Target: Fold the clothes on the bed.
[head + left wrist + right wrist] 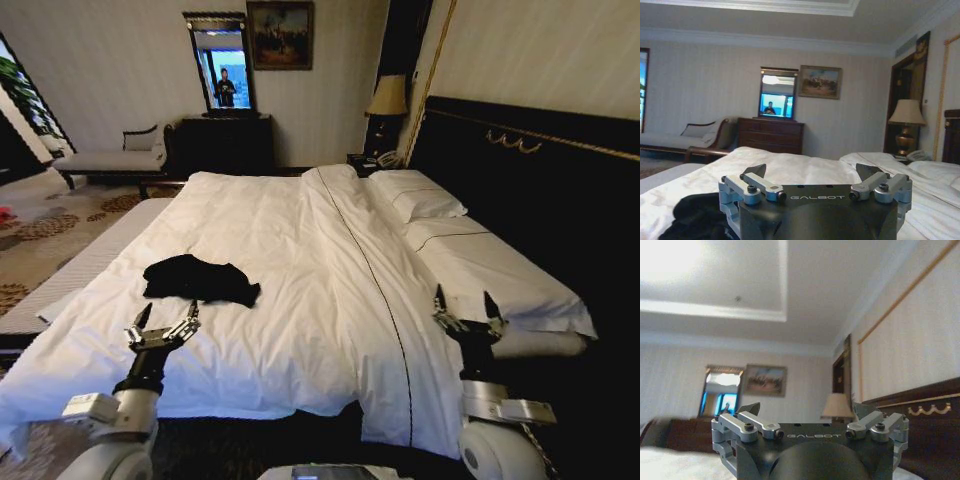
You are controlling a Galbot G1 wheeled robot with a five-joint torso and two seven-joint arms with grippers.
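Note:
The clothes (pixel 200 279), a crumpled black garment, lie on the left half of the bed (pixel 300 260), which has white sheets. My left gripper (pixel 168 318) hovers open just short of the garment, on its near side, with nothing between its fingers. In the left wrist view the open left gripper (pixel 812 172) points across the bed and the black clothes (pixel 695 215) show beside it. My right gripper (pixel 467 304) stands open over the right side of the bed, near the pillows, far from the garment. The right gripper (pixel 807 412) is tilted up toward the ceiling.
Two white pillows (pixel 420 195) lie against the dark headboard (pixel 530 170) on the right. A dark dresser (pixel 225 140) with a mirror, a pale chaise longue (pixel 115 155) and a bedside lamp (pixel 388 98) stand beyond the bed. Patterned carpet (pixel 50 225) lies to the left.

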